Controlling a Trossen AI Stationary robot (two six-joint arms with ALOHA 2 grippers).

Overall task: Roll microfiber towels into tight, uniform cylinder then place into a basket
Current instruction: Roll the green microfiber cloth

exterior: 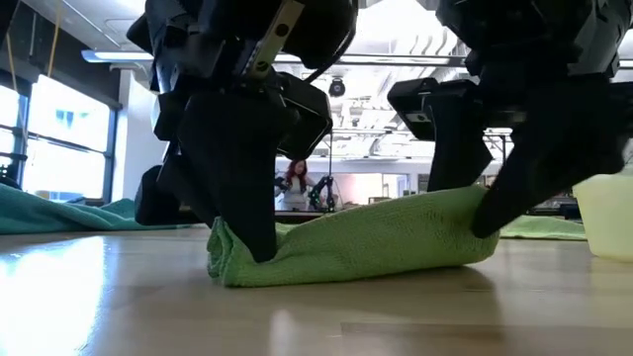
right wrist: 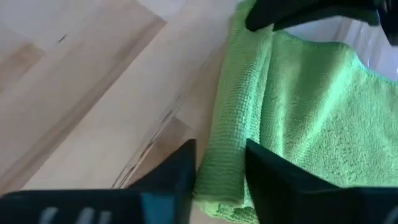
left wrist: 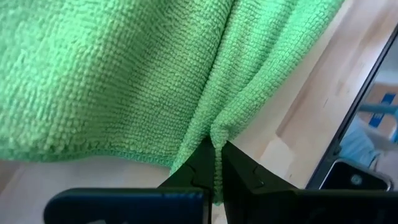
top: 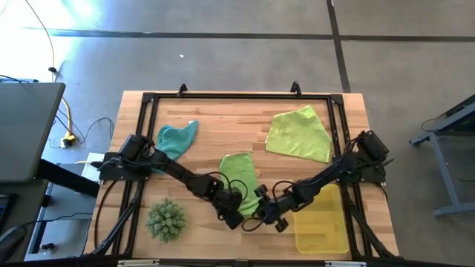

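Three towels: a teal one [top: 177, 139], a bright green one [top: 239, 172], a pale yellow-green one [top: 300, 133]. One basket [top: 320, 224]. One spiky ball [top: 165, 219]. Two claws.

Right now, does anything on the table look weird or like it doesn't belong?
The spiky green ball near the left arm looks odd: it is no towel. The basket holds nothing yet. The left tool pinches the bright green towel, and the right one is closing on it.

Bright green towel [left wrist: 124, 74], fingers [left wrist: 193, 168] pinching its edge
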